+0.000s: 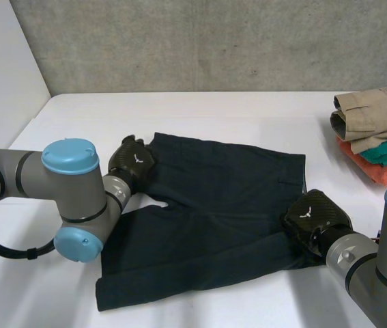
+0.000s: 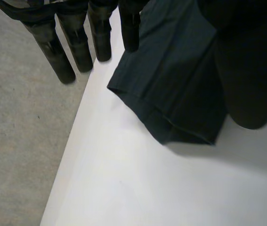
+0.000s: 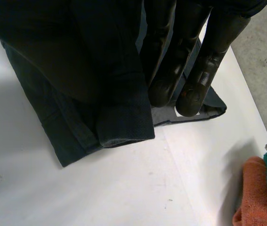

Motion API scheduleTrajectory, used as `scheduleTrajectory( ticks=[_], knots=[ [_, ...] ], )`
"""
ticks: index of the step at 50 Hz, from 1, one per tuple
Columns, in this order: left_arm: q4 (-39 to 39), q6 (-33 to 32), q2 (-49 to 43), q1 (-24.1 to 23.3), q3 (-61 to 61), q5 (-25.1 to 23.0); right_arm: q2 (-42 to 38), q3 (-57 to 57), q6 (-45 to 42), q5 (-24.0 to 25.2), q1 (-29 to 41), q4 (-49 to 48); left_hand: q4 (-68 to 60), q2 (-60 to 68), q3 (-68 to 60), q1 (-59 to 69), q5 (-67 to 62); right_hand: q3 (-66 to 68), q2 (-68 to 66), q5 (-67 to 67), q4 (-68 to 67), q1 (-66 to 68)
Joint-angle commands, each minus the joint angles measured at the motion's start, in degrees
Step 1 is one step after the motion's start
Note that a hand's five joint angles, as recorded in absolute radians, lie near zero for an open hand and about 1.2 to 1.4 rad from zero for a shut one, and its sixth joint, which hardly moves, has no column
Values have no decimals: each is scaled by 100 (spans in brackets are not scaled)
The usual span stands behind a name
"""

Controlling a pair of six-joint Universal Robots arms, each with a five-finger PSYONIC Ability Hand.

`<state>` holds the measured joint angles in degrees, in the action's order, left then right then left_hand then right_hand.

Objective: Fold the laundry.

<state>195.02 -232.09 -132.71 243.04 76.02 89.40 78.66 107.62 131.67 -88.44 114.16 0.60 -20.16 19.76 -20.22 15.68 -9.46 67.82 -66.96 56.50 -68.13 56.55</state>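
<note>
Dark shorts (image 1: 213, 205) lay spread mid-table (image 1: 248, 109), left robot hand (image 1: 133, 160) was open over the far leg hem, right robot hand (image 1: 316, 219) pinched the waistband corner, folded clothes (image 1: 377, 130) sat by the right edge.

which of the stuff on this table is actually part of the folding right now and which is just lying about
In the job:
- dark shorts, spread flat
- left hand, open over a leg hem corner
- right hand, pinching the waistband corner

Lying about:
- pile of folded clothes, beige, teal and orange, at the table's right edge
</note>
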Motion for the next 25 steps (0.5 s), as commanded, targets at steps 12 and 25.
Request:
scheduleTrajectory(
  ticks=[12, 25],
  knots=[
    [-974, 2448, 2968, -37, 1704, -37, -62, -101, 456, 3, -61, -60, -198, 237, -192, 646, -268, 1218, -1304, 1350, -1187, 2345],
    [-3084, 3662, 4130, -257, 2900, -283, -62, -163, 649, -15, -78, -51, -469, 509, -463, 917, -539, 1218, -1304, 1350, -1187, 2345]
  ],
)
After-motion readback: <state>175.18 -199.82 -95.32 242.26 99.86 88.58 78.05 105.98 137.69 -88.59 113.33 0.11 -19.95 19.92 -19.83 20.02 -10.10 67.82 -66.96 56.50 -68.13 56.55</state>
